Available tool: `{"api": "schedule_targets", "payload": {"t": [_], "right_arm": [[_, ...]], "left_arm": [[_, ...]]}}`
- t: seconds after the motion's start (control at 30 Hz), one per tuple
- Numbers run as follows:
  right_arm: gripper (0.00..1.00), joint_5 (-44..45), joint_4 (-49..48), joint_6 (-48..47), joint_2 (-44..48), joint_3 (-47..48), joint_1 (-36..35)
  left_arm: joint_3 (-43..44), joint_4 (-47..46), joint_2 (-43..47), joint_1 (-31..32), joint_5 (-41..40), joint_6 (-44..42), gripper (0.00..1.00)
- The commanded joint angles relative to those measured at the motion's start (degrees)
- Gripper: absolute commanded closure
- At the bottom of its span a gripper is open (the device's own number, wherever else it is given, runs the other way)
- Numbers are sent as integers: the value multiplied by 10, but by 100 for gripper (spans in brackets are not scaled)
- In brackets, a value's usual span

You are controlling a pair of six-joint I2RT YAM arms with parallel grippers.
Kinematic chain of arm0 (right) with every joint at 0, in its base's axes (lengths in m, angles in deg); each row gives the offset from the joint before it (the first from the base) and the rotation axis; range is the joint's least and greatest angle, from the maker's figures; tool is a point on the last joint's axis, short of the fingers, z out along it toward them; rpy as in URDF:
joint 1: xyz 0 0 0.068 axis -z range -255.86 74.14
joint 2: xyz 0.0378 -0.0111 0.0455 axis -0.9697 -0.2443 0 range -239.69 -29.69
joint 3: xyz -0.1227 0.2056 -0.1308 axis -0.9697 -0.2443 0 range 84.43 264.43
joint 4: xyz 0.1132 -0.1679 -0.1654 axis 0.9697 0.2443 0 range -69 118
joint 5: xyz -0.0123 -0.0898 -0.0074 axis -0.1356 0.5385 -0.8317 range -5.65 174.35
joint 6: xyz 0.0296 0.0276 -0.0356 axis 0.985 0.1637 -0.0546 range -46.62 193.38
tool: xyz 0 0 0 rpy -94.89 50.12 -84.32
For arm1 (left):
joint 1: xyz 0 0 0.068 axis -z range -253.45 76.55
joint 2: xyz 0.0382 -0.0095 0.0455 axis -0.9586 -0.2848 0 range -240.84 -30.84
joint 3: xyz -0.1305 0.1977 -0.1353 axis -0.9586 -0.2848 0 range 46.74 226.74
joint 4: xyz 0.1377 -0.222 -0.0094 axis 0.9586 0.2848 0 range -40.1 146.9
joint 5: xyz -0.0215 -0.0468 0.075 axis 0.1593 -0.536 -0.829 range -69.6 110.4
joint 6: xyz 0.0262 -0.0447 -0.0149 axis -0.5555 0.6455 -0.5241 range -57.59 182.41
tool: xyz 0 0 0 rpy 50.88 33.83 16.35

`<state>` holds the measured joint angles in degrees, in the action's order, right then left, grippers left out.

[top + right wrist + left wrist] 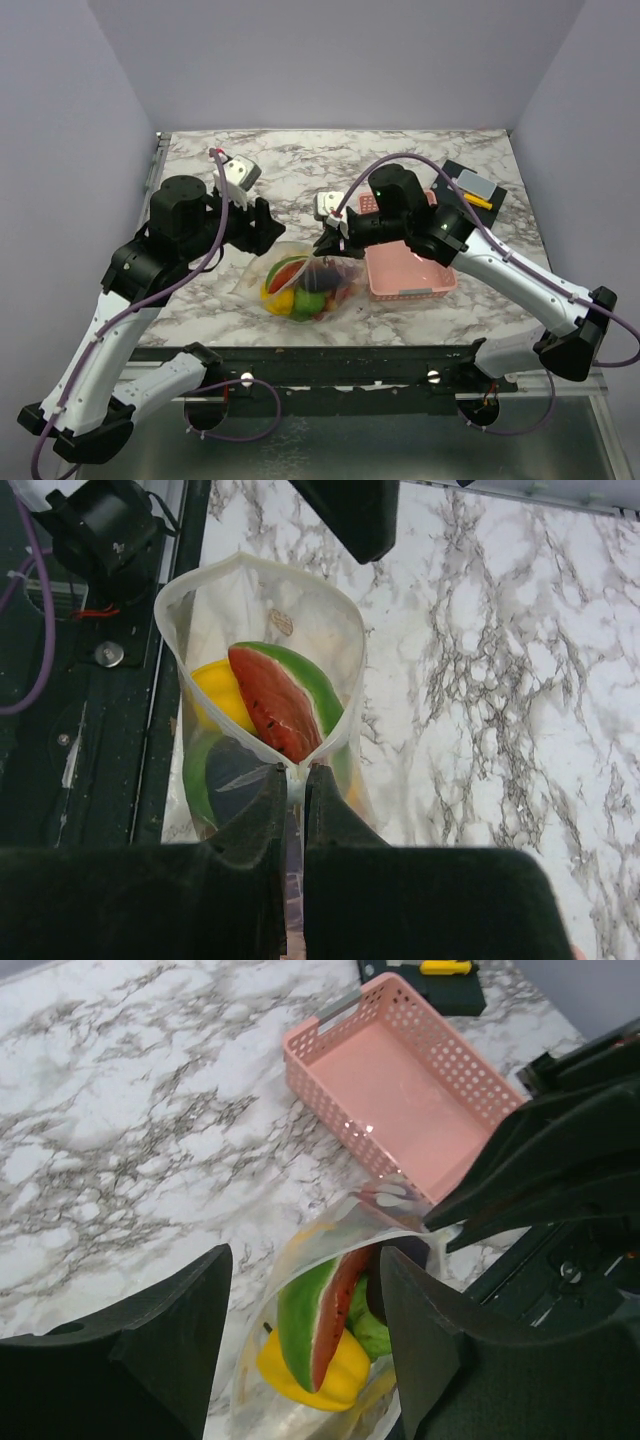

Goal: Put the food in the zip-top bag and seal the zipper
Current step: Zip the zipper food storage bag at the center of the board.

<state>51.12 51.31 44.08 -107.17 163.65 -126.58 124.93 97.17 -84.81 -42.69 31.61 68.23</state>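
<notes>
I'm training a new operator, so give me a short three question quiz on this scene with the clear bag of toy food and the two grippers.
1. True or false: the small clear plastic zip-top bag is sealed along its mouth.
2. The right gripper is: A) open above the bag, B) shut on the bag's edge, C) shut on nothing.
3. Fill in: the red-and-green toy watermelon slice lies inside the ____.
Key: 1 false; 2 B; 3 bag.
</notes>
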Motion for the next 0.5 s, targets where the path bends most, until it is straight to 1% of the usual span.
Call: {"api": "schedule_targets", "payload": {"t": [0.0,0.17,0.37,0.47], "right_arm": [[99,8,-19,34,-8,32,-8],[99,21,-12,44,0,0,-8],[99,42,-8,53,31,-64,-8],[99,47,3,51,44,-78,-8]], "left_arm": [[-30,-56,28,0,73,-17,37],[-72,-97,35,0,120,-15,36],[-135,-147,28,0,211,-2,34],[-162,-175,29,0,230,7,34]]}}
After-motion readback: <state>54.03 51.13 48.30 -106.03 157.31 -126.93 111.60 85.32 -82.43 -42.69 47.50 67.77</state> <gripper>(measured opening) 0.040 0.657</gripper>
